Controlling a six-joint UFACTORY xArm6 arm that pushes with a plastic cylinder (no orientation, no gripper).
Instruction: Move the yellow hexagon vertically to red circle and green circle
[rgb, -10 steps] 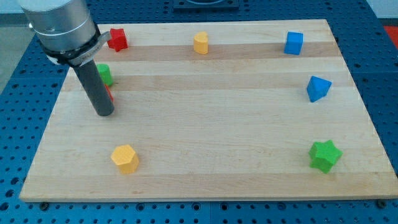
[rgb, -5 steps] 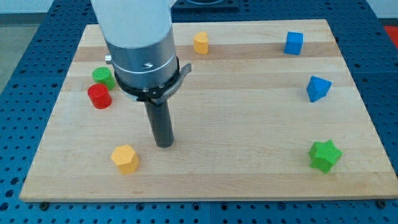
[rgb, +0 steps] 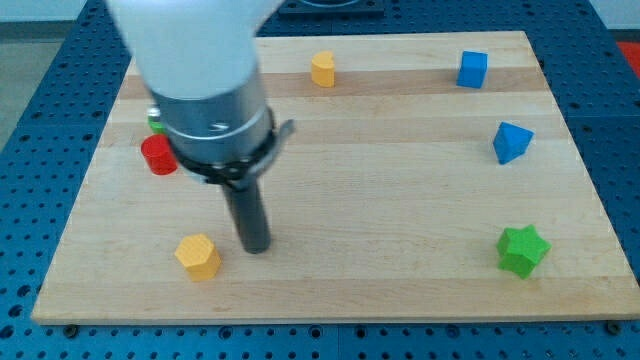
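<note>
The yellow hexagon (rgb: 198, 256) lies near the board's bottom left. My tip (rgb: 256, 246) rests on the board just to the right of it, a small gap apart. The red circle (rgb: 158, 156) stands at the left, above the hexagon. The green circle (rgb: 154, 121) is just above the red one, mostly hidden behind the arm's body.
A yellow block (rgb: 322, 69) sits at the top middle. A blue cube (rgb: 472, 69) is at the top right, a blue block (rgb: 511, 142) at the right, a green star (rgb: 523, 250) at the bottom right. The wooden board (rgb: 400, 200) ends some way below the hexagon's bottom edge.
My tip swept from beside the red circle to the right and down, then back left toward the yellow hexagon. The hexagon has shifted slightly left. The red star is now hidden.
</note>
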